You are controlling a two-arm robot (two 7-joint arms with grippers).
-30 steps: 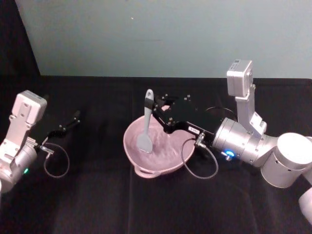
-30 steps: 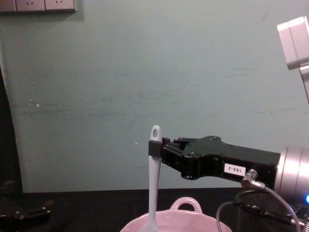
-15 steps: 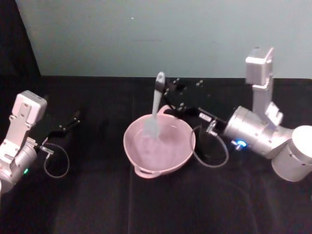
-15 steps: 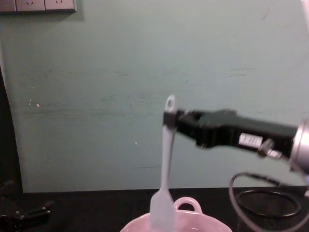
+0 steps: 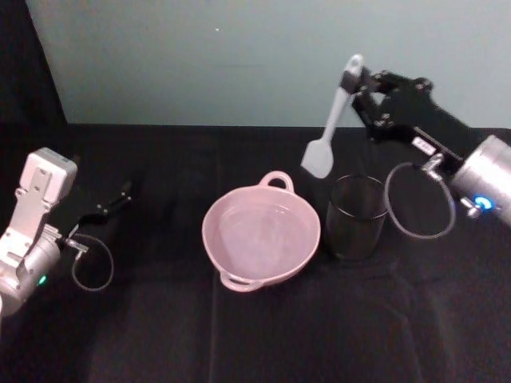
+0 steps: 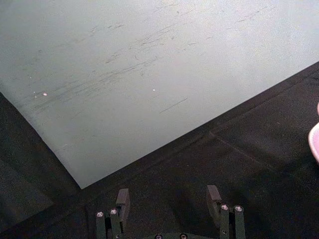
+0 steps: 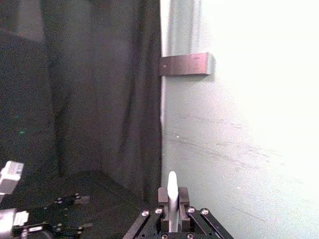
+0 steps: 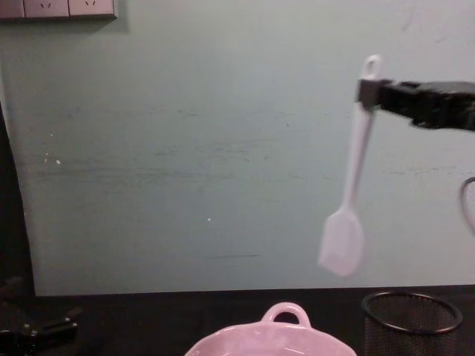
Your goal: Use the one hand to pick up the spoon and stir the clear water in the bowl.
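We see a black table point(image 5: 263, 335) carrying, at its centre, the pink bowl point(image 5: 261, 237), whose clear water point(image 5: 259, 235) shows as what appears to be a faint glint. Just beside the bowl, toward the table's right edge, stands a black mesh cup point(image 5: 355, 217). The right gripper point(image 5: 357, 89), raised high over the table's far edge, is clamped on the handle end of the white spoon point(image 5: 330, 132); the spoon hangs head-down, clear of the bowl, above and slightly behind the cup. The left gripper point(image 6: 168, 199) rests near the table's left edge, fingers spread and holding nothing.
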